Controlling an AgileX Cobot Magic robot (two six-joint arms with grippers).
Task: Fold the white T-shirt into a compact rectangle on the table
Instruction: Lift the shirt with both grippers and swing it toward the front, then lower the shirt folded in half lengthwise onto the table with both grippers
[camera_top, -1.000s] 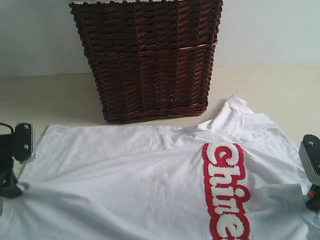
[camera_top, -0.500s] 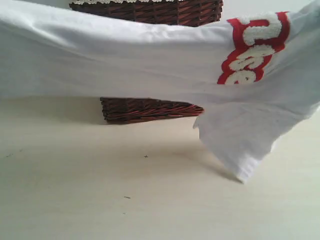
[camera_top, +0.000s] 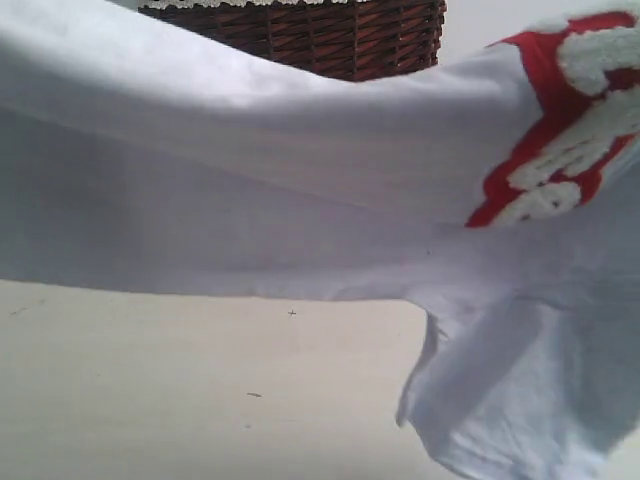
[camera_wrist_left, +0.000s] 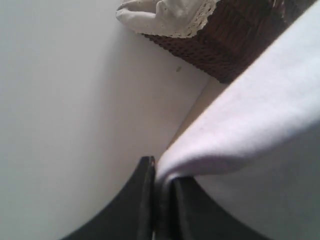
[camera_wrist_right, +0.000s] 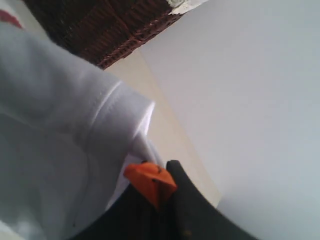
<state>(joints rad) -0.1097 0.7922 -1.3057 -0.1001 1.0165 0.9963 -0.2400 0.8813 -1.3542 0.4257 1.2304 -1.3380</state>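
The white T-shirt (camera_top: 250, 180) hangs in the air across the exterior view, stretched between both arms, its red band with fuzzy white letters (camera_top: 560, 150) at the upper right. A sleeve (camera_top: 510, 400) droops at the lower right. Below it lies the cream table (camera_top: 200, 390). Neither gripper shows in the exterior view. In the left wrist view my left gripper (camera_wrist_left: 162, 172) is shut on an edge of the white T-shirt (camera_wrist_left: 260, 125). In the right wrist view my right gripper (camera_wrist_right: 160, 172), with an orange tip, is shut on a hem of the white T-shirt (camera_wrist_right: 65, 125).
A dark brown wicker basket (camera_top: 330, 35) with white lace trim stands behind the shirt against the pale wall; the same basket (camera_wrist_left: 230, 40) shows in the left wrist view. A few dark specks (camera_top: 291, 312) mark the table.
The shirt lay flat on the table a second ago with both grippers at its sides. It has since been lifted clear and now hangs nearer the camera, covering most of the basket.
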